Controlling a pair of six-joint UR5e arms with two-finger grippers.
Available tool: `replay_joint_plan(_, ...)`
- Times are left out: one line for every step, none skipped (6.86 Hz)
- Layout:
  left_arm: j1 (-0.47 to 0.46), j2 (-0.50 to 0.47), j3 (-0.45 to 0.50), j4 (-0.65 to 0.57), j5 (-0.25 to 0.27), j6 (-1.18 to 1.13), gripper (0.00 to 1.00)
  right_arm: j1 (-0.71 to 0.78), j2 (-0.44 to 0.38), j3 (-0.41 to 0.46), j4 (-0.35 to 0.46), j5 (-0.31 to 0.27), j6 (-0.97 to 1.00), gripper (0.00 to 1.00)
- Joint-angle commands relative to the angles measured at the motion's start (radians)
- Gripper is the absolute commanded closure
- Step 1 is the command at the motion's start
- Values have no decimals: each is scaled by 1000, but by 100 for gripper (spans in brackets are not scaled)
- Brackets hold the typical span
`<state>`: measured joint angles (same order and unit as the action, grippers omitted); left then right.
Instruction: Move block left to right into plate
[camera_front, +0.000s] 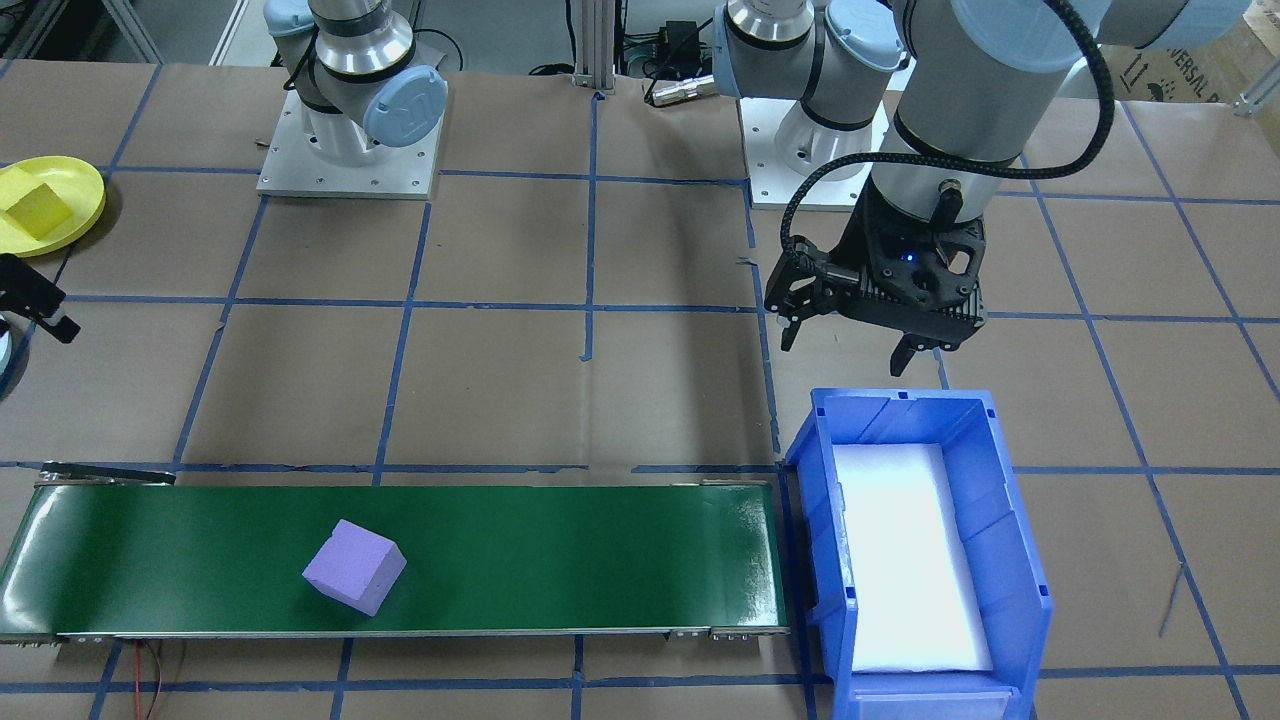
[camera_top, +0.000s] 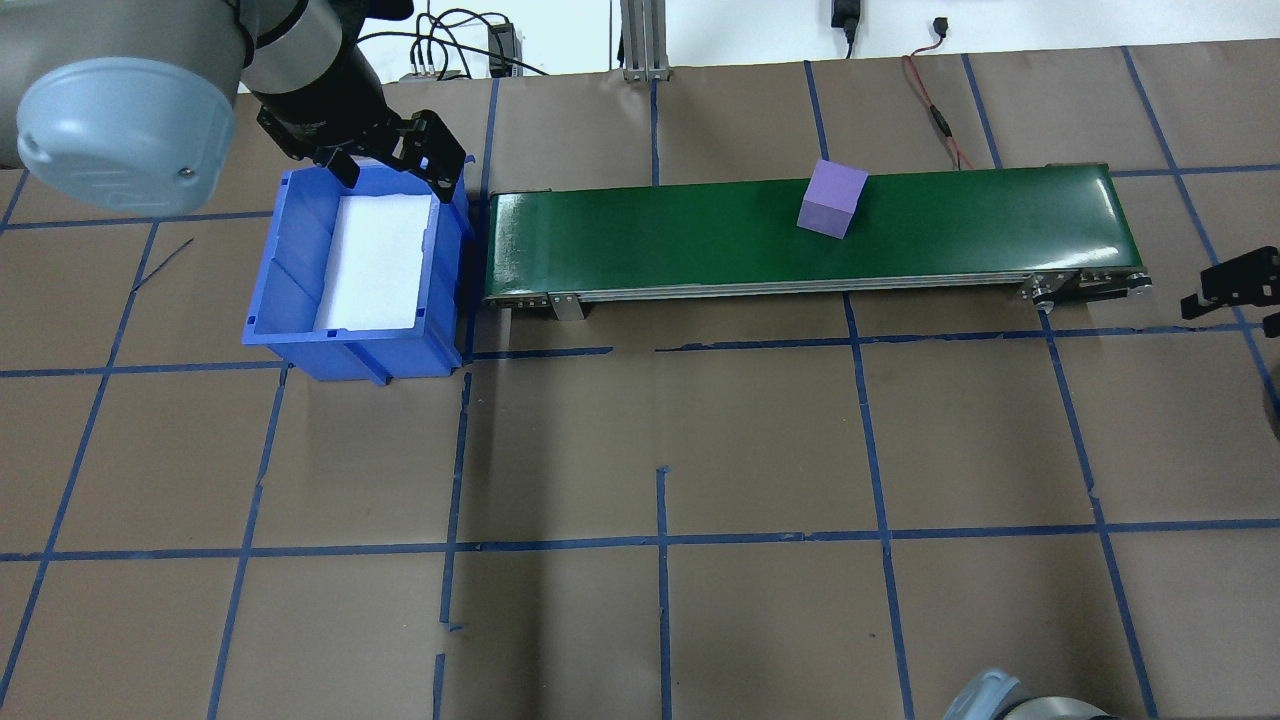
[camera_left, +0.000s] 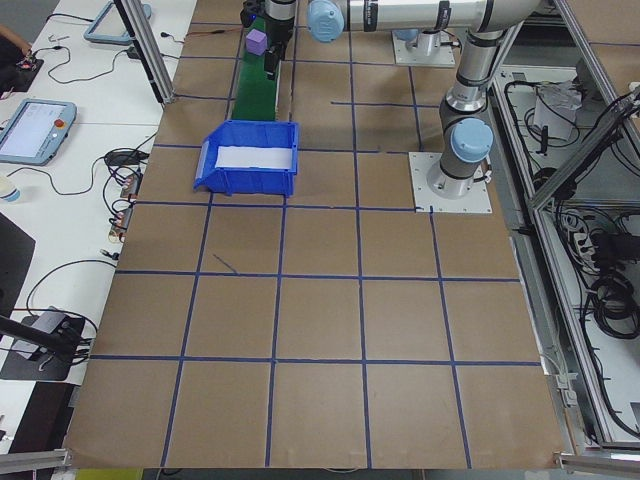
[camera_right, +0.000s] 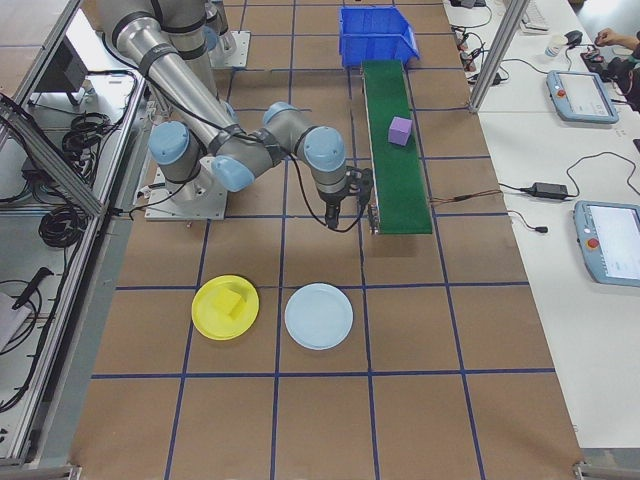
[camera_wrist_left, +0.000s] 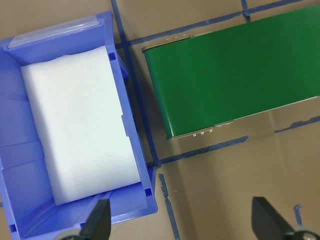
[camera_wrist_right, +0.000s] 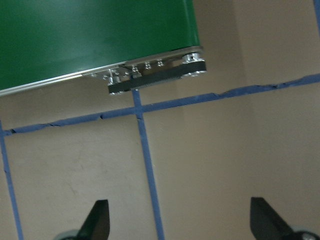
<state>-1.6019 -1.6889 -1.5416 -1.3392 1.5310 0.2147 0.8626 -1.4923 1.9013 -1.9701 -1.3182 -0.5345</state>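
**Both claws spread and empty; purple cube rides the belt**

The left claw hangs released, its fingers spread wide with nothing between them, high above the rim of the blue bin at the end facing the robot. In its own wrist view only the two dark fingertips poke in at the bottom edge, one over the bin's wall and one over bare paper, touching neither. The right claw is cut off at the picture's edge in both the overhead and front views, so little of it shows there; its wrist view gives two fingertips set wide apart over the brown tabletop, gripping nothing, just off the end of the green conveyor belt.

The purple foam cube sits on the belt, turned a little askew, nearer the right arm's end than the bin's, well apart from both claws. The bin holds a white foam pad covering its floor; whether anything lies beneath cannot be told.

The yellow plate lies on the tabletop on the robot's right side, well away from the belt, with a yellow block resting inside it; yellow against yellow, its edges are hard to pick out. In the front view the plate is clipped by the frame edge. Just beside it lies a pale blue plate.
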Motion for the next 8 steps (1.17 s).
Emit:
replay_joint_plan(0, 0, 0, 0, 0, 0, 0, 184, 68, -107, -76, 24, 260, 0)
replay_joint_plan(0, 0, 0, 0, 0, 0, 0, 232, 123, -148, -90, 40, 360, 0)
replay_joint_plan(0, 0, 0, 0, 0, 0, 0, 272, 186, -174, -123, 118, 451, 0)
replay_joint_plan(0, 0, 0, 0, 0, 0, 0, 323, 202, -191, -133, 125, 569, 0)
replay_joint_plan(0, 0, 0, 0, 0, 0, 0, 357, 237, -223, -180, 125, 599, 0)
replay_joint_plan(-1, 0, 0, 0, -2, 0, 0, 363, 280, -263, -184, 122, 616, 0)
replay_joint_plan(0, 2, 0, 0, -2, 0, 0, 371, 300, -286, -184, 122, 648, 0)
replay_joint_plan(0, 2, 0, 0, -2, 0, 0, 398, 316, -300, -190, 114, 675, 0)
